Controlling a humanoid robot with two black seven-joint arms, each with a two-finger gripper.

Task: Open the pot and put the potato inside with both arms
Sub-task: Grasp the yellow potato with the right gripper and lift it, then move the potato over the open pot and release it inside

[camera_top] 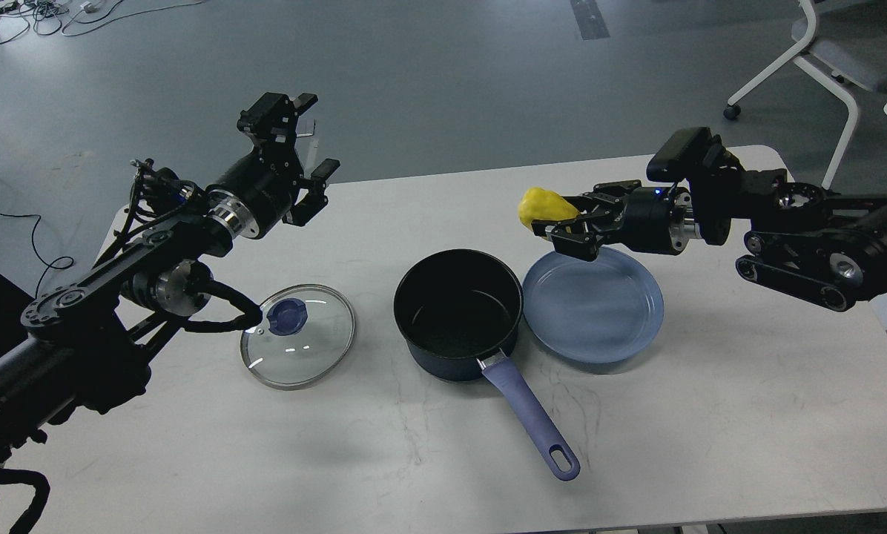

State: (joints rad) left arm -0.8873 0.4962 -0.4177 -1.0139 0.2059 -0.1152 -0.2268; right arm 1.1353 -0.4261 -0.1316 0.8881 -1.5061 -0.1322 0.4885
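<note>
Potato [546, 207] clamped in right tool [558, 230].

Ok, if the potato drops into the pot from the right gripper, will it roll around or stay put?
The potato is a smooth oval, so it may roll briefly. The pot looks deep with upright walls, so it should stay inside. It looks small and probably light, unlikely to tip the pot. The right gripper holds it above the plate.

We take this for robotics lab or office test room, not kitchen. Bare grey floor [443, 81] beyond our fingers. Loose black cables [21, 15] trailing on floor far past left fingers [306, 100]. White wheeled office chair [822, 67] behind right fingers [562, 241]. Plain white counter [710, 415] beneath both; cookware on it.
</note>
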